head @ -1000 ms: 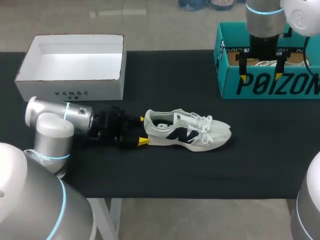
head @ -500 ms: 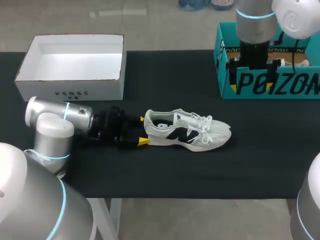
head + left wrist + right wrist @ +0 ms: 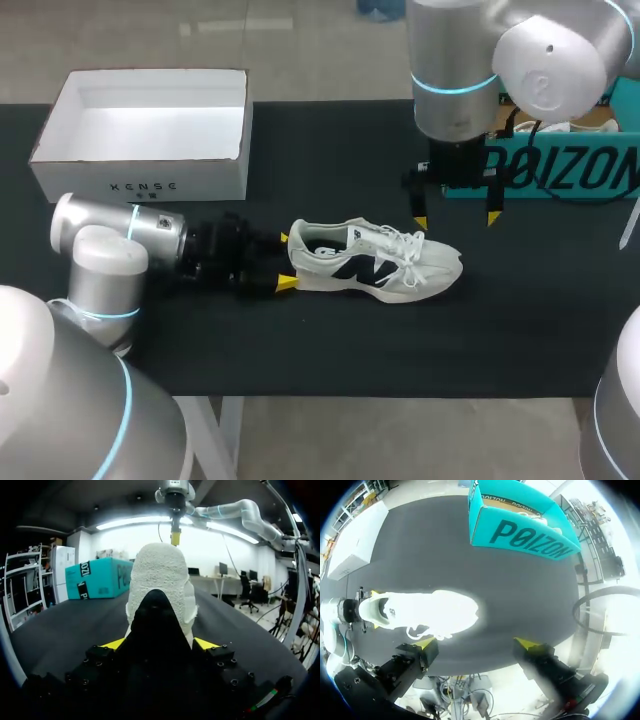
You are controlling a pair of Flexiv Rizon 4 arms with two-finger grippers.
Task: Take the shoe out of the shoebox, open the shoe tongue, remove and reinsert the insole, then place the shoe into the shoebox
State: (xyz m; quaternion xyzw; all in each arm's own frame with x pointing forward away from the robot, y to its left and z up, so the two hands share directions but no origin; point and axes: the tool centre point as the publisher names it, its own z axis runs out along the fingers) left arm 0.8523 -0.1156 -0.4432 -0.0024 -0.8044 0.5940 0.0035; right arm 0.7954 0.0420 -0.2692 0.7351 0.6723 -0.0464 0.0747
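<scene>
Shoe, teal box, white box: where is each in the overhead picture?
Shoe [image 3: 375, 262]: head view, its side panel.
Teal box [image 3: 570, 172]: head view, its front wall.
White box [image 3: 140, 185]: head view, its front wall.

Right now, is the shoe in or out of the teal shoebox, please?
Out: the shoe lies on the table, apart from the teal shoebox.

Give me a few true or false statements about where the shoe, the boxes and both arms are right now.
1. The shoe lies on the table, outside both boxes. True.
2. The right gripper grips the laces. False: its fingers are open and empty, above the shoe.
3. The left gripper has its fingers at the shoe's toe. False: they flank the heel.
4. The white box stands open. True.
5. The teal box sits beside the left arm. False: it is at the table's right end.
</scene>
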